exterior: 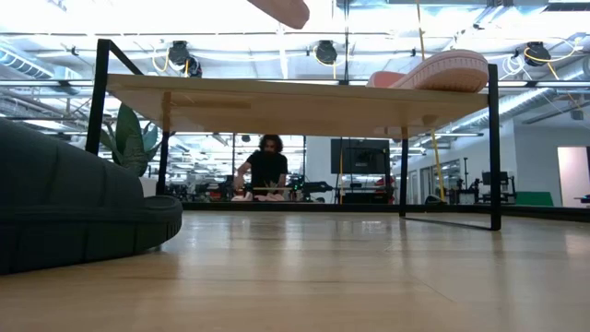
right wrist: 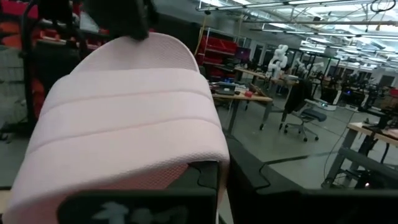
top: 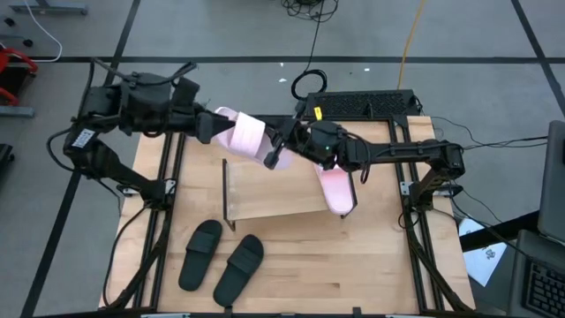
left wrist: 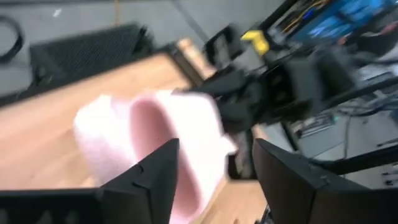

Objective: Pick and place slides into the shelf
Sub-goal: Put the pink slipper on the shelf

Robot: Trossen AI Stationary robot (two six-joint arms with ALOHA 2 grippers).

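Note:
One pale pink slide (top: 243,132) is held in the air above the far left of the shelf (top: 282,199); its sole shows at the top of the low view (exterior: 281,9). My right gripper (top: 276,155) is shut on its right end. My left gripper (top: 210,125) is open at the slide's left end, its fingers (left wrist: 155,177) spread beside it. The second pink slide (top: 337,187) lies sole down on the shelf's right end (exterior: 442,72). Two black slides (top: 221,258) lie on the table in front of the shelf. My right gripper holds the pink slide at the end nearest it (top: 267,148), next to the wide strap (right wrist: 130,106). The fingers come level from the table's right, along the slide. The slide is lifted clear. The gripper's body hides the place of contact. Whether my left gripper touches the slide, I cannot tell.
The wooden table (top: 371,283) has free room on its near right. A black mesh tray (top: 362,104) stands beyond the far edge. In the low view a person (exterior: 265,171) works at a bench in the room behind. A black slide (exterior: 74,212) fills the low view's left.

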